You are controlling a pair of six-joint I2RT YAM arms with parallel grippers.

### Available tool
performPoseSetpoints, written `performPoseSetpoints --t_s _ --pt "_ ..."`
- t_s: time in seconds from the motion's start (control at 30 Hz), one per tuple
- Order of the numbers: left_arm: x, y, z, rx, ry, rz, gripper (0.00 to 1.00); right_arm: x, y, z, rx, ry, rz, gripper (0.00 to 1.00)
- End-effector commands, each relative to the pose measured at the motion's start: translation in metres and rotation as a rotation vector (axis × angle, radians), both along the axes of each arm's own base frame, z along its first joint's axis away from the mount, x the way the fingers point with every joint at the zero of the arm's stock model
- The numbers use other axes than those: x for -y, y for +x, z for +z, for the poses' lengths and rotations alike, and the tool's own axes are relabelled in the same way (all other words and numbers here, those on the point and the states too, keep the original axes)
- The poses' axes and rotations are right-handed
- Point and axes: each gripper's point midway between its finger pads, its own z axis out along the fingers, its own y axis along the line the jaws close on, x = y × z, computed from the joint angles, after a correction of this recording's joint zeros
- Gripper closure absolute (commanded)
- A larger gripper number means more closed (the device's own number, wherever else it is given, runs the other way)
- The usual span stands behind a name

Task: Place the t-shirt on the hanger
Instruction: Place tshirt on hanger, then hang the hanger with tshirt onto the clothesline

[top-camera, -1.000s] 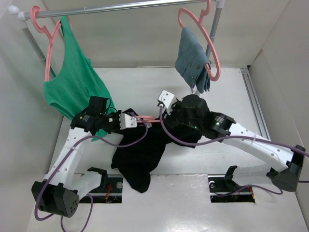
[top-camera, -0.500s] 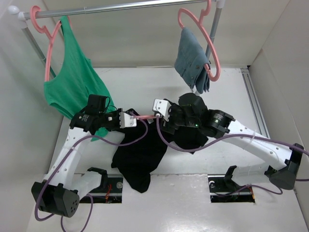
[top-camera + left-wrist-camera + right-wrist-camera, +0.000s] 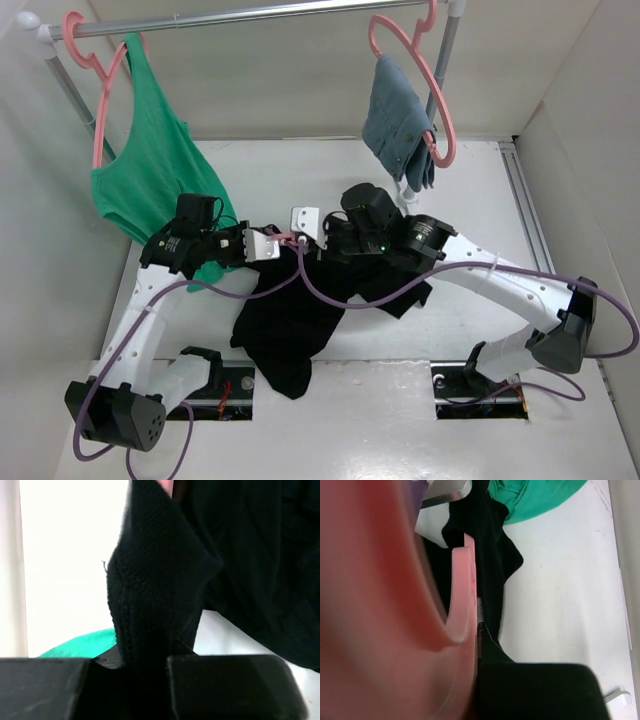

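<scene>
only left wrist shows left hand (image 3: 131, 664) pinching t-shirt (image 3: 160, 590).

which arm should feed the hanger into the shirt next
Right: the right end effector grips the hanger, whose end sits by the t-shirt fabric the left end effector pinches.

This is looking like a robotics lab, set up as a small test cell. Plain white walls (image 3: 290, 85) are boxing in a white tabletop (image 3: 300, 170) on the left, back and right. Two robot arms, the left arm (image 3: 140, 320) and the right arm (image 3: 500, 288), are standing bolted at its near edge, with purple cables (image 3: 330, 302) trailing along them. A metal rail (image 3: 250, 15) is spanning the back, carrying a green tank top (image 3: 150, 170) and a grey-blue cloth (image 3: 395, 120) on pink hangers (image 3: 100, 125), while the t-shirt (image 3: 290, 335) is lying crumpled between the arms.
</scene>
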Motion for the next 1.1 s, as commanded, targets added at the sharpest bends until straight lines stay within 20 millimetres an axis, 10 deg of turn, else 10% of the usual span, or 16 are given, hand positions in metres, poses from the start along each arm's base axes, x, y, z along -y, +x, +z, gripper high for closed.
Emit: performPoseSetpoints --t_s 0.0,0.4,0.63,0.7,0.9,1.07 --pt "0.023 -0.004 0.044 0.075 -0.157 -0.07 1.0 0.003 0.001 0.003 -0.005 0.031 -0.034 1.0" --pt "-0.005 0.037 0.042 0.086 -0.217 0.171 0.98 0.075 -0.022 0.023 -0.036 0.107 -0.196 1.0" --pt "-0.006 0.052 0.067 0.132 -0.312 0.266 0.15 0.075 -0.017 0.067 -0.038 0.167 -0.248 1.0" --pt "-0.002 0.051 0.089 0.159 -0.389 0.287 0.0 0.078 -0.012 0.078 -0.04 0.159 -0.285 1.0" --pt "-0.012 0.042 0.183 0.406 -0.678 0.406 0.0 0.076 0.023 0.137 -0.039 0.177 -0.418 1.0" --pt "-0.031 0.036 0.213 0.486 -0.826 0.532 0.0 0.09 0.06 0.186 0.0 0.245 -0.522 1.0"
